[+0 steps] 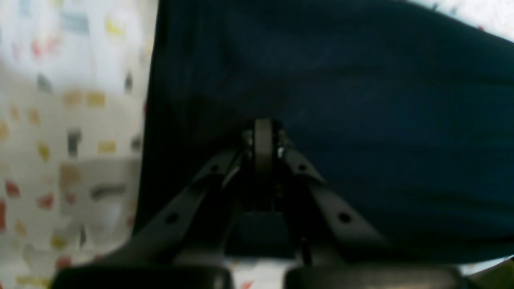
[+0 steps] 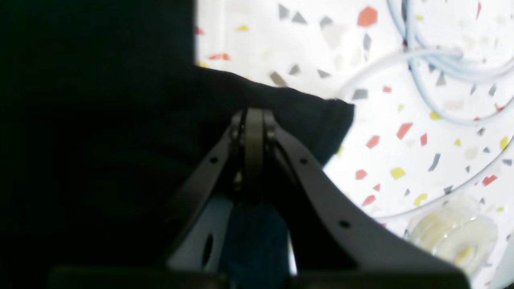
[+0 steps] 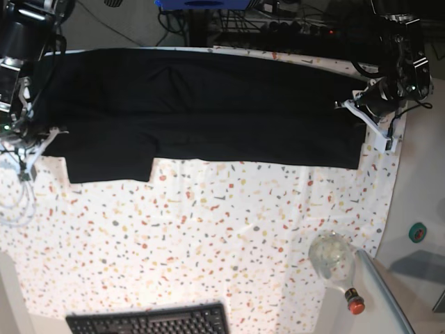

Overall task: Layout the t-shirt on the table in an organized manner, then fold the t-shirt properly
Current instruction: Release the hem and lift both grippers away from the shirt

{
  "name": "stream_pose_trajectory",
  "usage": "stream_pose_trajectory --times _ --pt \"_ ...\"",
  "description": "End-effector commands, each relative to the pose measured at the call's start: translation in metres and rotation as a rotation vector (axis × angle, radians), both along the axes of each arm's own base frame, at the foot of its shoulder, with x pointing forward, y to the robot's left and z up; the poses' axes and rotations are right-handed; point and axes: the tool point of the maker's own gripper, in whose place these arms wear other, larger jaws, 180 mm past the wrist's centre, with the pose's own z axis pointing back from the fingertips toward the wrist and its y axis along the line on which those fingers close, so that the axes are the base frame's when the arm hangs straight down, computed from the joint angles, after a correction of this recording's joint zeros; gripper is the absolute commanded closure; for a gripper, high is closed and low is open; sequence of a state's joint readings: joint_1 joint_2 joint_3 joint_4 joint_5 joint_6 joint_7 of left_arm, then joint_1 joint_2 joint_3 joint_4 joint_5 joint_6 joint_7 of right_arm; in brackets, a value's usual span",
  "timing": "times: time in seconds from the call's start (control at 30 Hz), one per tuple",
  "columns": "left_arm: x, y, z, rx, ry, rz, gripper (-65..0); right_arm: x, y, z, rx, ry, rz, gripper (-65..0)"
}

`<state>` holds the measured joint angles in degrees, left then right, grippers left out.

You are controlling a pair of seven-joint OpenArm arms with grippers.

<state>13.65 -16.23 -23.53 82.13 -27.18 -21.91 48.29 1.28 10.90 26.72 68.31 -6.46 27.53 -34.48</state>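
Two hands, left hand (image 1: 263,138) and right hand (image 2: 253,128), each apparently closed above one t-shirt (image 3: 201,104) spread across bench (image 3: 208,243) top.

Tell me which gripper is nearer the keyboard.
Right. The right gripper is shut over the shirt at the table's left edge, above the keyboard. The left gripper is over the far right end.

No text, label, brand or number can be read anywhere; the keyboard (image 3: 149,321) keys are too small and blurred to make out
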Motion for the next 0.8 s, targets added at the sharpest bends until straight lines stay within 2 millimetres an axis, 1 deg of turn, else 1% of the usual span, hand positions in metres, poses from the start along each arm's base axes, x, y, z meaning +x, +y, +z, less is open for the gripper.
stream_pose_trajectory --times 0.0,0.03,0.07,0.17,0.23,0.27,0.37,0.43,0.5,0.53,0.57,0.6,0.63,0.67,0.7,0.77 --pt "0.008 0.010 0.008 0.027 -0.033 0.000 0.0 0.010 -0.009 0.006 -0.009 -0.034 -0.012 0.0" --pt "0.008 0.013 0.007 0.047 -0.036 -0.002 0.0 0.005 -0.016 0.001 -0.012 -0.017 -0.017 0.0" --pt "0.009 0.015 0.006 0.067 -0.048 -0.003 0.0 0.001 -0.019 -0.005 -0.006 -0.003 -0.023 0.0" --pt "0.007 0.021 0.002 0.111 -0.061 -0.006 0.0 -0.001 -0.021 -0.014 0.013 0.003 -0.032 0.0" --pt "0.006 0.021 0.001 0.112 -0.059 -0.006 0.0 0.003 -0.021 -0.011 0.009 -0.013 -0.029 0.0" --pt "0.008 0.021 0.003 0.114 -0.066 -0.009 0.0 0.007 -0.022 -0.005 -0.002 -0.031 -0.024 0.0" --pt "0.014 0.022 0.014 0.126 -0.096 -0.014 0.0 0.022 -0.024 0.028 -0.059 -0.102 0.001 0.0" --pt "0.021 0.021 0.024 0.139 -0.128 -0.027 0.0 0.033 -0.013 0.054 -0.086 -0.143 0.017 0.0" --pt "0.022 0.021 0.030 0.149 -0.141 -0.036 0.0 0.043 -0.007 0.076 -0.111 -0.173 0.029 0.0" --pt "0.024 0.020 0.034 0.154 -0.153 -0.042 0.0 0.049 -0.004 0.083 -0.114 -0.183 0.030 0.0" --pt "0.025 0.019 0.037 0.157 -0.162 -0.047 0.0 0.060 0.001 0.089 -0.112 -0.189 0.044 0.0" --pt "0.026 0.018 0.039 0.159 -0.169 -0.049 0.0 0.070 0.008 0.088 -0.102 -0.177 0.061 0.0" --pt "0.026 0.017 0.040 0.158 -0.170 -0.049 0.0 0.076 0.013 0.082 -0.082 -0.158 0.068 -0.2" --pt "0.026 0.017 0.040 0.158 -0.170 -0.049 0.0 0.082 0.017 0.075 -0.062 -0.142 0.070 -8.6" --pt "0.026 0.017 0.039 0.157 -0.169 -0.049 0.0 0.089 0.019 0.069 -0.037 -0.127 0.065 -18.3" --pt "0.026 0.018 0.039 0.157 -0.168 -0.047 0.0 0.097 0.025 0.053 0.016 -0.093 0.055 -34.8"
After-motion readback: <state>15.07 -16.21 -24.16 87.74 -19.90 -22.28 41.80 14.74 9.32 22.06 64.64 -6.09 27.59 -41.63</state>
